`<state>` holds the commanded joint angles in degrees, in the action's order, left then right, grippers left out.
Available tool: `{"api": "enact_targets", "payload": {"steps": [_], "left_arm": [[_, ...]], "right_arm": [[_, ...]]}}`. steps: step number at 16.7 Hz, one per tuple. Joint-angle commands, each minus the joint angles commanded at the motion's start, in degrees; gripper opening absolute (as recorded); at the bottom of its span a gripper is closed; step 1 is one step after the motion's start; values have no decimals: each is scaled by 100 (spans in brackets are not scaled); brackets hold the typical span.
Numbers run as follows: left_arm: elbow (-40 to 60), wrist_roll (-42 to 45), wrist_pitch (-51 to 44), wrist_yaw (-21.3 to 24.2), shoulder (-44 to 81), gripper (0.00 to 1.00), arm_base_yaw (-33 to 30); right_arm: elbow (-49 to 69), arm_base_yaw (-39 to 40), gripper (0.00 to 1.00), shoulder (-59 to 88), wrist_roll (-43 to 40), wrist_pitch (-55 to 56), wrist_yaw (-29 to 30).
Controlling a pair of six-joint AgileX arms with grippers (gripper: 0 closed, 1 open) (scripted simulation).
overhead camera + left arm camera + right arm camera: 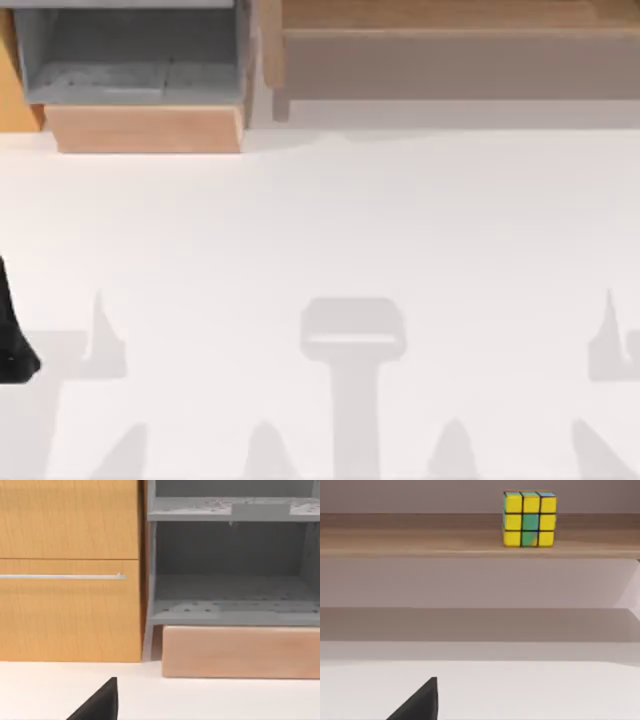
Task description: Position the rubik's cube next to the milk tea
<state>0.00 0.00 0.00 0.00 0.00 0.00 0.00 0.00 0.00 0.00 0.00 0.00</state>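
Note:
The rubik's cube (pixel 529 519), with mostly yellow squares and a few green ones facing me, stands upright on a long wooden shelf (pixel 420 540) in the right wrist view, well beyond and above the table surface. The milk tea is out of view. A dark part of my right gripper (pixel 420 705) juts in low over the white table, far short of the cube. A dark part of my left gripper (pixel 100 705) hangs over the table in front of the cabinets. The left arm (pixel 12 340) is parked at the table's left edge.
At the back left stands a grey open shelf unit (pixel 130 50) on a light wooden base (pixel 145 128). Beside it is an orange wooden drawer front (pixel 70 605) with a metal handle (pixel 60 576). The long wooden shelf (pixel 450 40) spans the back right. The white table (pixel 320 230) lies in front.

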Motion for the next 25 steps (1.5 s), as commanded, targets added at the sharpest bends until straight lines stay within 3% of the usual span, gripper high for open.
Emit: {"api": "enact_targets", "payload": {"steps": [5, 9, 20, 25], "left_arm": [[0, 0, 0, 0, 0, 100, 0], [0, 0, 0, 0, 0, 100, 0], [0, 0, 0, 0, 0, 100, 0], [0, 0, 0, 0, 0, 100, 0]], "right_arm": [[185, -56, 100, 357, 10, 248, 29], [776, -197, 100, 1684, 39, 1043, 80], [3373, -454, 100, 8389, 92, 4455, -14], [4411, -440, 100, 10547, 89, 5775, -147]]}}
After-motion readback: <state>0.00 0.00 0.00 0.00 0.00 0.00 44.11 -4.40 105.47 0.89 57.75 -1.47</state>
